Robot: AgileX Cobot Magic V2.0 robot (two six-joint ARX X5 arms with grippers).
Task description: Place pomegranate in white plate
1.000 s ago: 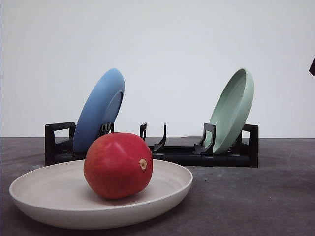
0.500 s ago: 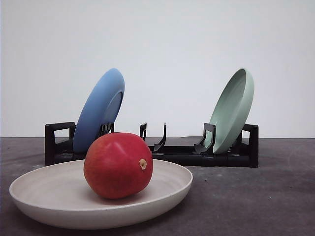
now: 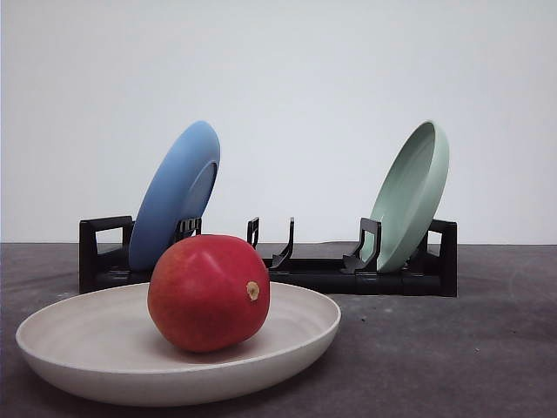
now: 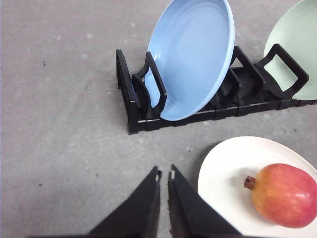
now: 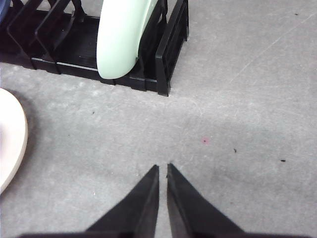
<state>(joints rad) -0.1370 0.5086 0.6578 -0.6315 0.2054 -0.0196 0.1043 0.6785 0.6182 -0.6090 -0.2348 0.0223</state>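
Closed right gripper point(image 5: 163, 171) above bare grey table point(image 5: 237, 114)

- Grey table point(image 3: 452, 348) fills the lower part of the front view, faintly speckled
- White plate point(image 3: 104, 348) lies flat on it at lower left
- Black rack point(image 3: 313, 272) stands on it across the middle, behind the plate

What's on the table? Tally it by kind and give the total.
Plates: 3, white, blue, green
Fruit: 1, pomegranate, lying in the white plate
Racks: 1, black, holding the blue and green plates upright
Total: 5
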